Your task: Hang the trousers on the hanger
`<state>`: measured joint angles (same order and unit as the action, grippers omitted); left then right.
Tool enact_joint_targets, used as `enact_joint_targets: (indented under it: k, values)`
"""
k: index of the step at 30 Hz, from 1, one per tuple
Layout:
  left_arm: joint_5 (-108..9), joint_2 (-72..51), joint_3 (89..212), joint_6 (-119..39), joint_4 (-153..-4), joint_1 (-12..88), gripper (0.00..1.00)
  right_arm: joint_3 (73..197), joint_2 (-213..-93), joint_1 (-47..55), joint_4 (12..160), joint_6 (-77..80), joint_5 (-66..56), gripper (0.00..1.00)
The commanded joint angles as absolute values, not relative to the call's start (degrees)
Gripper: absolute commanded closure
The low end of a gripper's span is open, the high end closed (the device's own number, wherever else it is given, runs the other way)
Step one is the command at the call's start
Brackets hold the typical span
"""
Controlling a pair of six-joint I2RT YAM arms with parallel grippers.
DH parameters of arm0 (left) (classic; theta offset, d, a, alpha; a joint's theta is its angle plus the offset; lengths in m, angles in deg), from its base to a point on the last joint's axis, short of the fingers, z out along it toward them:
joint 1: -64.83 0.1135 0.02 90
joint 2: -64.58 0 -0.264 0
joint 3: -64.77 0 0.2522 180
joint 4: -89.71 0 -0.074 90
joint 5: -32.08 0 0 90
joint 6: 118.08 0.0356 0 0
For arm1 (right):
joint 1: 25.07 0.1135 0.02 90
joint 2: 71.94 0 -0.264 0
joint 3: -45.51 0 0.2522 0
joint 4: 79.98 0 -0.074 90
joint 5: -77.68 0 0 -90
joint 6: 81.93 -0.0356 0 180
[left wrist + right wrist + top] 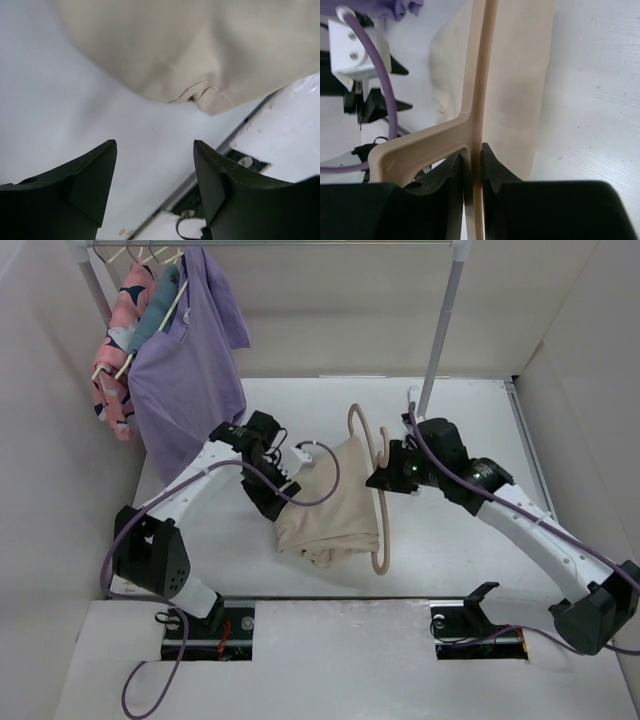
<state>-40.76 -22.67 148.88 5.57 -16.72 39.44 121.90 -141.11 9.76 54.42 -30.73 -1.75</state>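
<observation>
Item: long beige woven-cloth trousers, soft and matte with a stitched seam and pocket edge showing, are lying bunched in a loose heap at the middle of the white, faintly speckled worktop. Their right edge is meeting the thin pale pink-beige plastic clothes hanger, a smooth, rigid piece with curved arms and a hook. The hanger's long axis is running roughly from the far side toward the near side in the overhead view, with its hook pointing away from the arm bases. The right gripper is holding it with black jaws clamped on the narrow bar just beside the bend. Cloth is showing on both sides of that bar in the right wrist view, but whether it is actually lying over the crossbar cannot be told. The left gripper is sitting at the left edge of the heap with its jaws standing apart and gripping nothing. The cloth is hanging just ahead of them, beyond the tips and apart from them. In judgement, the left arm is the nearer one to the loose fabric, so any further feeding of cloth is calling for a reach straight forward from those jaws. Background: a purple shirt and a pink patterned garment are hanging at the far left.
</observation>
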Motion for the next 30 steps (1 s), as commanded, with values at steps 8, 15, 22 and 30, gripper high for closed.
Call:
enact_joint_targets:
  k: [8, 15, 22, 30]
  values:
    - [-35.7, -10.4, 166.9, 14.2, -30.5, 36.3, 0.56, 140.0, -137.2, 9.3, 40.3, -24.3, -0.5, 1.0]
    - [-34.3, -1.4, 153.4, 22.6, -66.4, 27.4, 0.28, 143.8, -136.1, 9.3, 38.8, -24.3, 2.1, 1.0]
    - [-34.6, -1.7, 141.5, 38.6, -91.9, 19.4, 0.16, 144.4, -133.5, 9.3, 39.3, -25.4, 3.8, 1.0]
    - [-37.2, -10.6, 146.5, 43.9, -97.6, 16.0, 0.14, 141.2, -131.6, 9.9, 41.1, -26.6, 5.7, 1.0]
